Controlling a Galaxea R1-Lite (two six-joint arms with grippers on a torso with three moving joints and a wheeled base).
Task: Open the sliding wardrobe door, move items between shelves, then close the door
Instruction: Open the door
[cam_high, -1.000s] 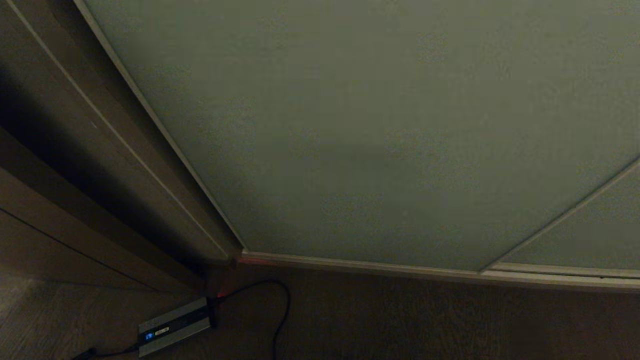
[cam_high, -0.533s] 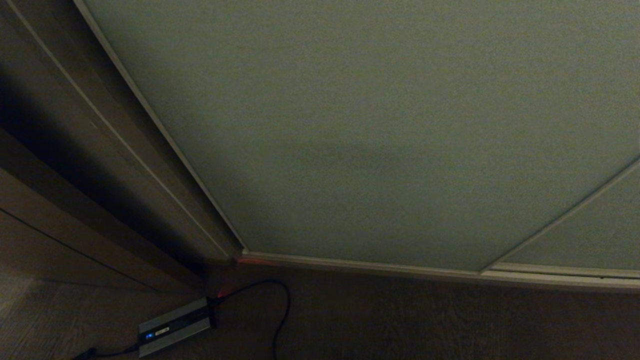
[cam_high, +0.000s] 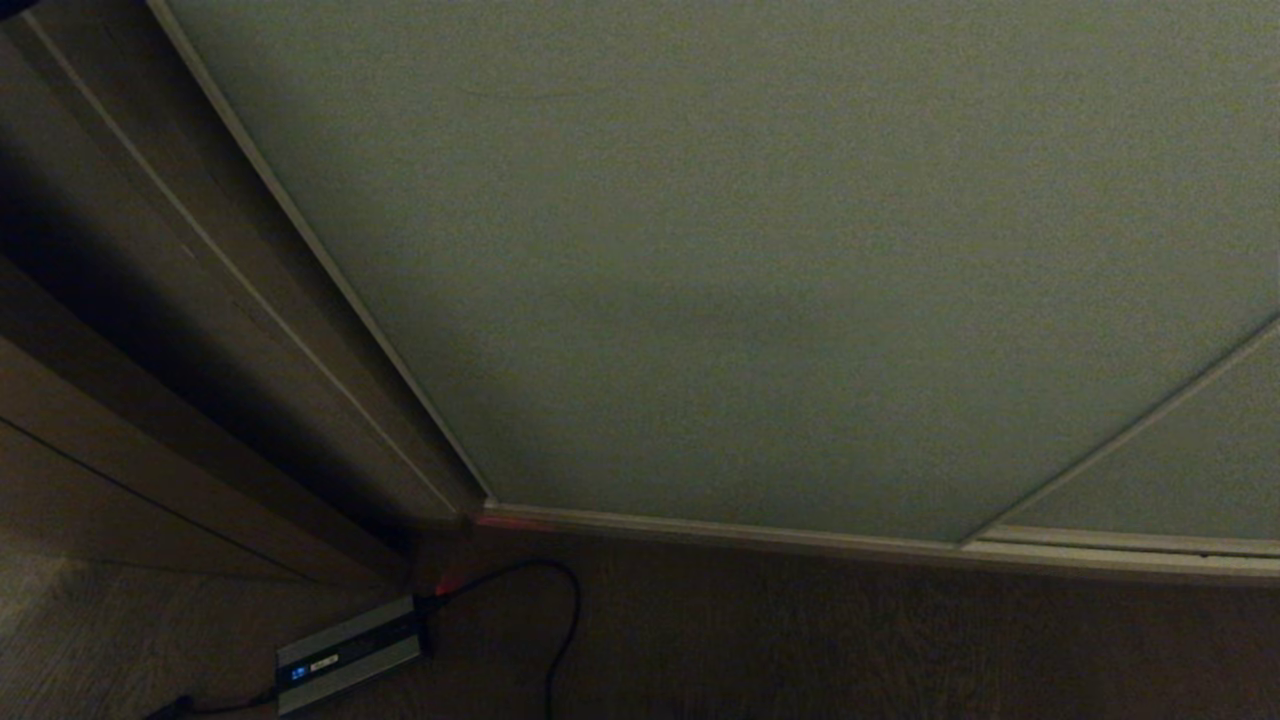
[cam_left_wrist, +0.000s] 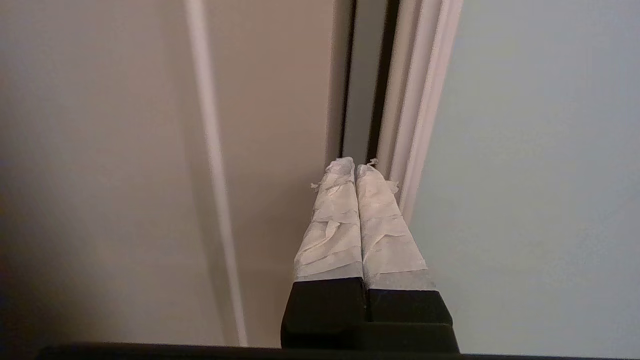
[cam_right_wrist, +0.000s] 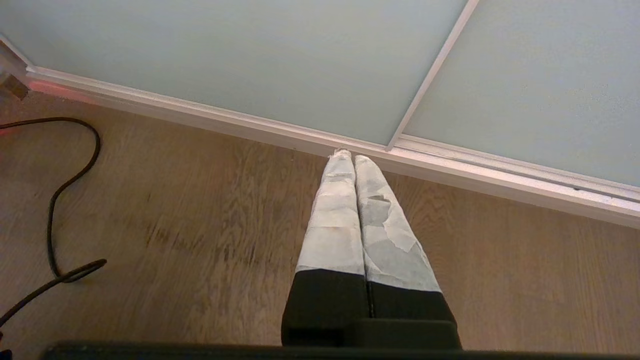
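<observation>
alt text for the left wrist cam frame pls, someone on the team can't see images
The left gripper, its tape-wrapped fingers shut together, points at the narrow dark gap where the pale metal frame of the grey-green sliding wardrobe door meets the brown side panel. It holds nothing; whether the tips touch the frame cannot be told.

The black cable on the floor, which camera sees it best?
The right wrist view. There the black cable curls across the bright wooden floor, easy to follow. The head view shows the cable too, but dim, running from a small box. The left wrist view shows none of it, only the wardrobe's edge.
</observation>
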